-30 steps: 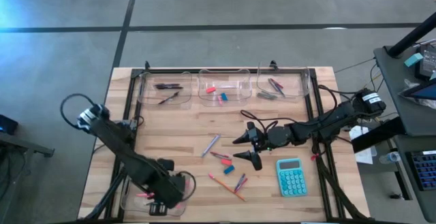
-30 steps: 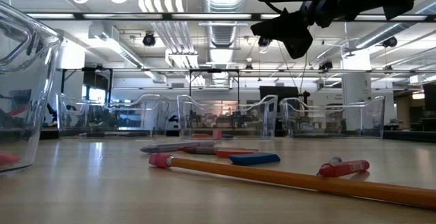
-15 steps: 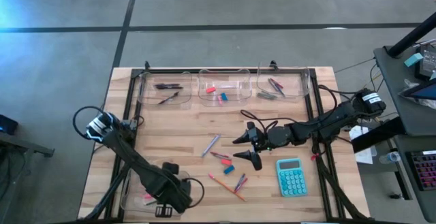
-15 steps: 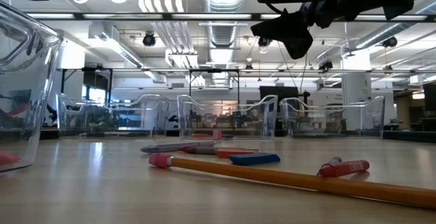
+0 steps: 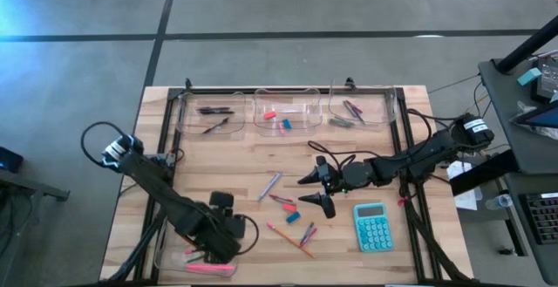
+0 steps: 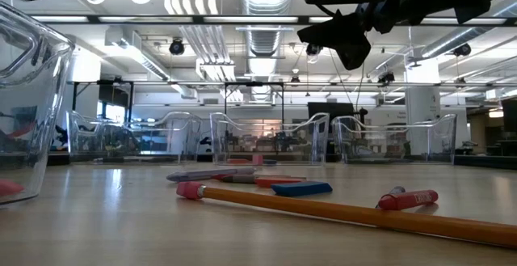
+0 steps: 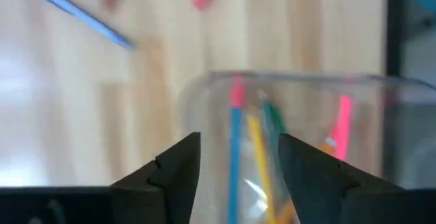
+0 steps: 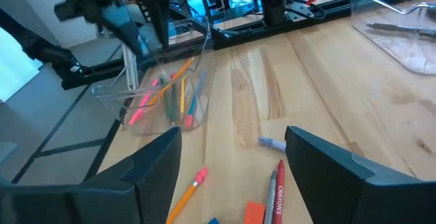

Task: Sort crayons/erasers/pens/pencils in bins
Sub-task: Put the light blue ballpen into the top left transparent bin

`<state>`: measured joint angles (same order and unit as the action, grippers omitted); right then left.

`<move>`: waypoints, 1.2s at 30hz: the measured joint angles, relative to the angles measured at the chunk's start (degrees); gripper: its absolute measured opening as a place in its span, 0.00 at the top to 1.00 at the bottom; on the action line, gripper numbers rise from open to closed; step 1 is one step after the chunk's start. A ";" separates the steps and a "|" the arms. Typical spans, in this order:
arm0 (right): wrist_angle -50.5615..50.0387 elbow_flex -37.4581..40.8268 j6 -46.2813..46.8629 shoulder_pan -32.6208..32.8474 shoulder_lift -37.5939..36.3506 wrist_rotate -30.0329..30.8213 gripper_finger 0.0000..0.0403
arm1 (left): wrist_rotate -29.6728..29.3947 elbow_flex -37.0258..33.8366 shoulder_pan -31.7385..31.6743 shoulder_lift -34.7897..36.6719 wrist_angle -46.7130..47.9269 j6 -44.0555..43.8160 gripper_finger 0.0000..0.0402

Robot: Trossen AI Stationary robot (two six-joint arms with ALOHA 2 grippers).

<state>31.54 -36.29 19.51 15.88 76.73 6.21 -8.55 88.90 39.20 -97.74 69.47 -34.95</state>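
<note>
On the wooden table (image 5: pixel 227 160), loose items lie in a cluster just left of the teal calculator (image 5: pixel 372 227): 1 orange pencil (image 5: pixel 290 239) with a pink eraser tip, lying diagonally, its tip toward the table's far-left; 1 blue pencil (image 5: pixel 269 185) slanting the other way; 1 red crayon (image 5: pixel 282 200); 1 pink eraser (image 5: pixel 287 207) and 1 blue eraser (image 5: pixel 293 216); and 2 more short sticks (image 5: pixel 308 233) side by side whose kind I cannot tell.

4 clear bins are out. 3 stand in a row along the far edge: the left bin (image 5: pixel 211 115) holds 2 dark pens, the middle bin (image 5: pixel 286 115) 2 pink and 1 blue eraser, the right bin (image 5: pixel 359 110) 2 crayons. The 4th bin (image 5: pixel 197 261) sits at the near-left corner, with pencils inside; the left wrist view shows 5 there, blue, yellow, green, orange and pink, their long axes roughly parallel.

Left gripper (image 7: pixel 238 157) hangs over that near bin, jaws apart and holding nothing. Right gripper (image 5: pixel 316 189) hovers above the loose cluster, jaws spread wide and holding nothing.
</note>
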 joint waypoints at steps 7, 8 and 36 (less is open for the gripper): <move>-0.03 0.00 -0.22 0.00 0.00 0.50 0.38 | -21.51 -1.48 -2.01 5.27 -6.32 2.42 0.55; 0.01 0.00 -0.22 0.00 0.00 0.87 0.38 | -22.10 -2.28 -2.68 5.59 -8.61 4.04 0.55; -8.54 0.00 1.01 0.02 -0.02 6.07 0.39 | -11.63 -40.01 -26.28 5.06 -71.14 11.34 0.54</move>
<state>23.00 -36.29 20.52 15.90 76.71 12.27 -20.19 48.89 12.91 -92.68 -1.67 -23.62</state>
